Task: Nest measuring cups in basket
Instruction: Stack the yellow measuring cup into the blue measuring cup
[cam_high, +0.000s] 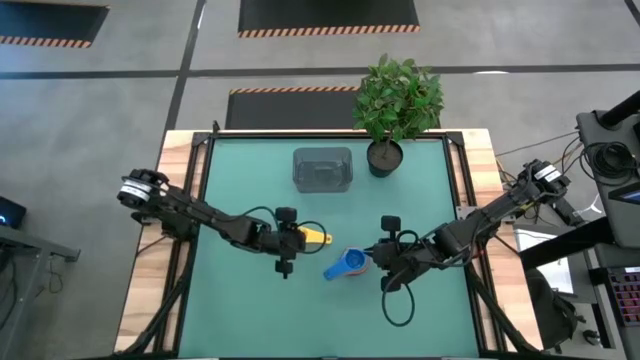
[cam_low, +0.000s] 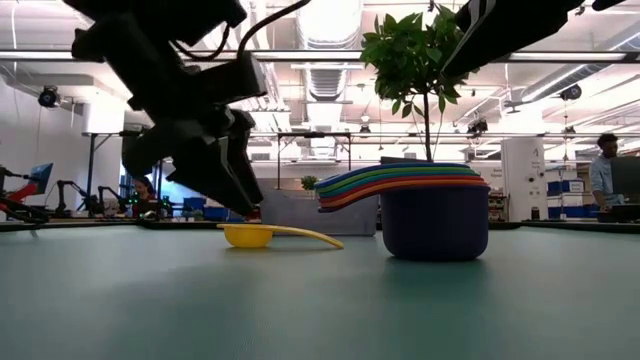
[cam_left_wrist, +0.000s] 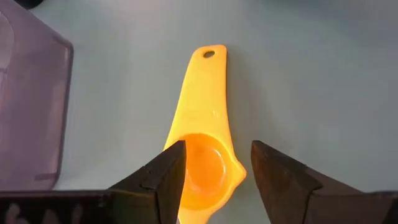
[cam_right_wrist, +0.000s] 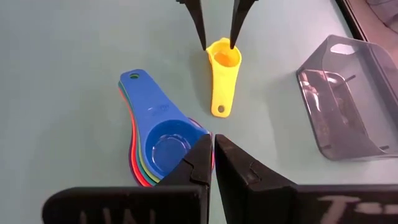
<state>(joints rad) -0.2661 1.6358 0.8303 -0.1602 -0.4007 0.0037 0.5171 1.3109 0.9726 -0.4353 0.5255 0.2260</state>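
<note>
- Currently, left gripper (cam_left_wrist: 214, 171): part open, straddling yellow cup (cam_left_wrist: 202, 163) on desk (cam_high: 240, 170).
- Right gripper (cam_right_wrist: 211, 158): shut, empty, beside nested stack (cam_right_wrist: 158, 140).
- Basket (cam_high: 322, 168): beyond stack.

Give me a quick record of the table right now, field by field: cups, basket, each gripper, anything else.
yellow cup: lies alone on the mat, bowl between the left fingers
nested stack: blue cup on top, other colours under it, on the mat outside the basket
basket: empty
left gripper: open, astride the yellow cup's bowl
right gripper: shut, by the stack
potted plant: beside the basket
</note>
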